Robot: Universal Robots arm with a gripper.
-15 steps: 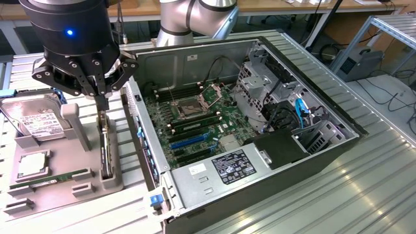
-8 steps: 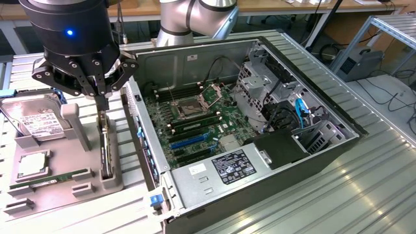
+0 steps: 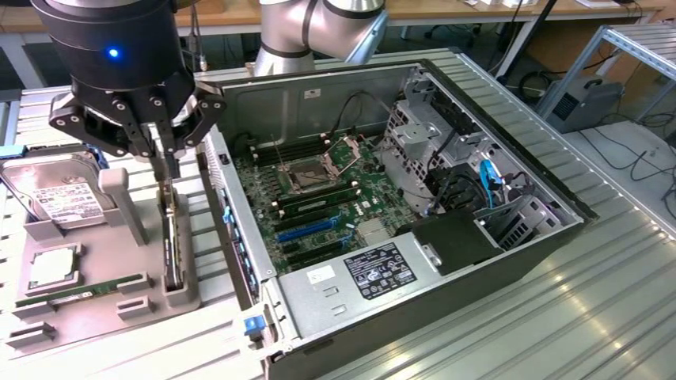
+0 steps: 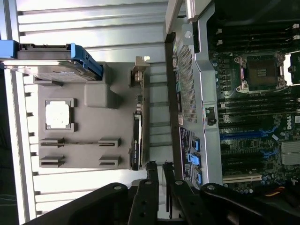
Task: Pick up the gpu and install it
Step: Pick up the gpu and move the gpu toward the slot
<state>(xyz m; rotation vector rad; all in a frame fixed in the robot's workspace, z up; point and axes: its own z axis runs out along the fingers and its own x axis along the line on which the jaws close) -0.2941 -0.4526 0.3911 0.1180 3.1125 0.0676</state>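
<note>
gpu (image 3: 169, 237) on edge, grey tray (image 4: 93, 122) — arm (image 3: 106, 47) above

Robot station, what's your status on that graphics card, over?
Gripper low over gpu, fingers slightly apart, nothing held. Gpu on edge in gray holder, beside open computer case. Nothing in the way.

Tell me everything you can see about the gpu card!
The gpu is a thin card standing on its edge in a slot of the grey holder, beside the open computer case. Seen edge-on, it looks dark, with a silvery metal bracket at one end. Its flat faces hardly show. The robot's hand is right over its top edge; I cannot tell if it touches.
</note>
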